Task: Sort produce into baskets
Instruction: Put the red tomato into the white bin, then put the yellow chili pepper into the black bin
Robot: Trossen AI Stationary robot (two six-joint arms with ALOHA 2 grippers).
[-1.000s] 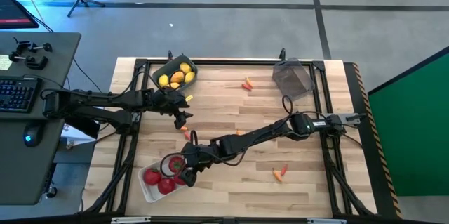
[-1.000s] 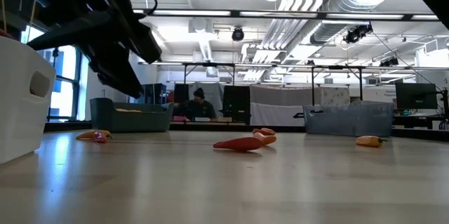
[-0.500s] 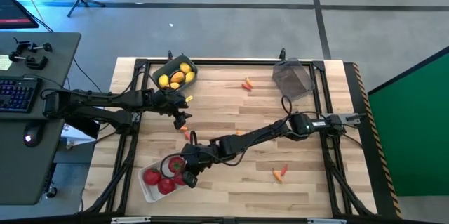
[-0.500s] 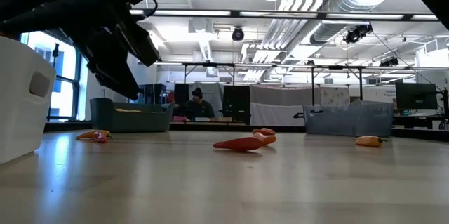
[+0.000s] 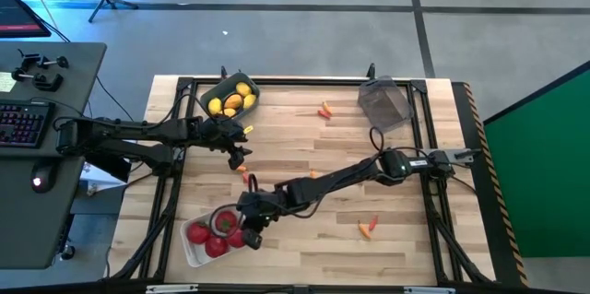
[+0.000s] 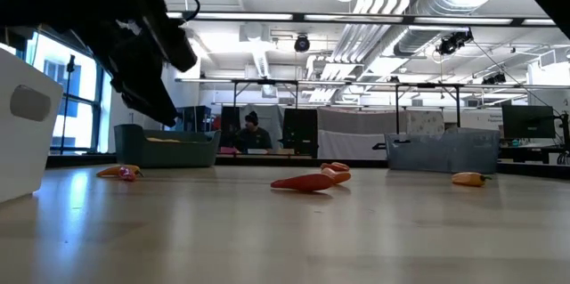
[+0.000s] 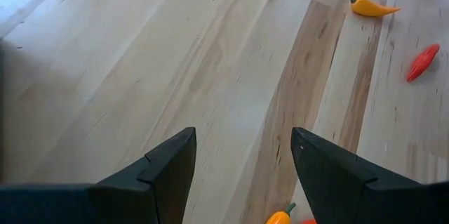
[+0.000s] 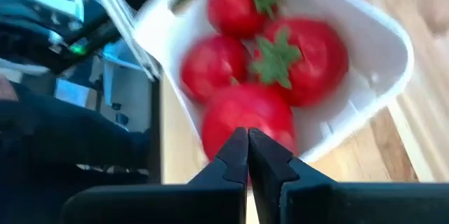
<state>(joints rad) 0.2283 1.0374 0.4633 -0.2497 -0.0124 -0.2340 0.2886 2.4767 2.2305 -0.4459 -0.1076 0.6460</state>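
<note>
The white basket point(image 5: 195, 250) stands near the table's near left corner and holds several round red fruits point(image 8: 249, 108). My right gripper point(image 5: 249, 229) is shut, its tips point(image 8: 247, 143) over the basket's right rim and the nearest red fruit. My left gripper point(image 5: 238, 158) is open and empty above the bare table point(image 7: 242, 154), beside a small orange pepper point(image 5: 245, 176). The blue-grey basket point(image 5: 230, 99) at the far left holds yellow lemon-like fruits. The dark translucent basket point(image 5: 383, 100) stands at the far right. My right gripper comes slanting down from the table's right side, its shut fingers over the white basket's near rim point(image 8: 330, 136) and a red fruit. I cannot tell whether they touch the fruit or the basket.
Loose peppers lie on the table: a pair near the far middle point(image 5: 324, 110), a pair at the near right point(image 5: 369, 228), and in the left wrist view an orange one point(image 7: 372, 6) and a red one point(image 7: 423, 62). A desk with a keyboard point(image 5: 23, 123) stands left of the table.
My right gripper has shut over the white basket. The white basket has slid slightly toward the table's left edge, as the low view shows.
</note>
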